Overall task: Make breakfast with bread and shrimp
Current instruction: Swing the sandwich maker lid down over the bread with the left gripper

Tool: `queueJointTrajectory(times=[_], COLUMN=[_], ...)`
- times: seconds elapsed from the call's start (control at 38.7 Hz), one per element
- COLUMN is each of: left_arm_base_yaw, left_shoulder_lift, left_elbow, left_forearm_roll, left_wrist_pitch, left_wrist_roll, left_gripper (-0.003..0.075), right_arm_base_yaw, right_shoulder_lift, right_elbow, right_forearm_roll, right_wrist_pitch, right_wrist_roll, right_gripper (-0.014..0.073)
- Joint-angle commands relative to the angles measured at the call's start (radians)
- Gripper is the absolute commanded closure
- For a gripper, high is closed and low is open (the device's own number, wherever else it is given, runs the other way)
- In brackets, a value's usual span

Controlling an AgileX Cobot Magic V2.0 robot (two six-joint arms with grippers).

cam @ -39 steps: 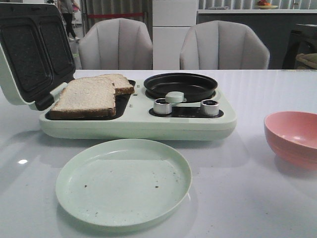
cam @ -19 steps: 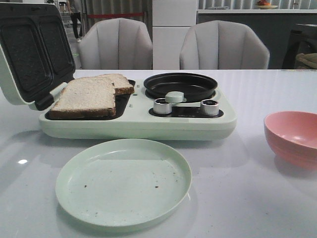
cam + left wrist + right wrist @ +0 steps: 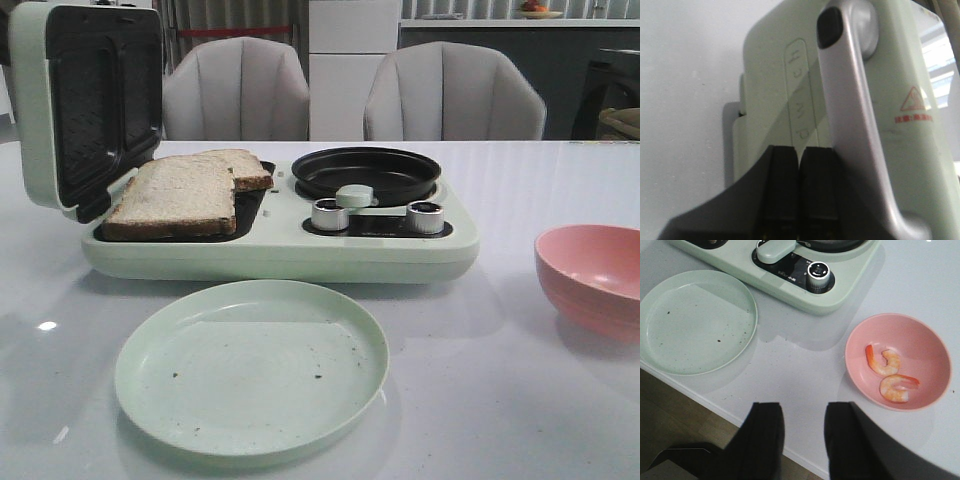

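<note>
Two square slices of pale bread with brown crusts (image 3: pixel 178 195) are laid on the dark grill plate of the pale green breakfast maker (image 3: pixel 280 255), one partly over the other. The maker's lid (image 3: pixel 90 105) is stood nearly upright to the left of them. Its silver handle (image 3: pixel 852 125) is seen close up in the left wrist view, just beside the left gripper (image 3: pixel 798 187), whose jaws are closed on the lid. Two small orange-pink curled shrimp (image 3: pixel 890 375) are lying in the pink round bowl (image 3: pixel 897 362) on the white bench (image 3: pixel 520 400), well apart from the maker. The right gripper (image 3: pixel 802 432) is held near the bench edge with its jaws apart and empty. A pale green round plate (image 3: pixel 250 365) is set in front. If the lid is pushed down now, the overlapped slices may be squashed crooked.
</note>
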Motion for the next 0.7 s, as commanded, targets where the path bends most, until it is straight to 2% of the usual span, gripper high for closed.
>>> queueJointTrajectory(times=[0.0,0.23,0.67], left_arm_base_yaw=[-0.051,-0.178,-0.426], left_shoulder_lift=[-0.065,-0.118,-0.413], left_elbow=[-0.035,-0.007,0.259], left_forearm_roll=[-0.066,0.055,0.286], left_wrist_pitch=[0.023,0.005,-0.224], left_wrist_roll=[0.021,0.053,0.054], left_gripper=[0.0621,0.062,0.062], right_arm_base_yaw=[-0.005,-0.005,-0.005], right_shoulder_lift=[-0.006,-0.006,-0.006], right_elbow=[-0.026,-0.026,-0.026], right_forearm_roll=[-0.013,-0.013,-0.013], right_wrist_pitch=[-0.073,-0.073,-0.073], right_wrist_roll=[0.002,0.002,0.002], right_gripper=[0.0253,0.0253,0.0253])
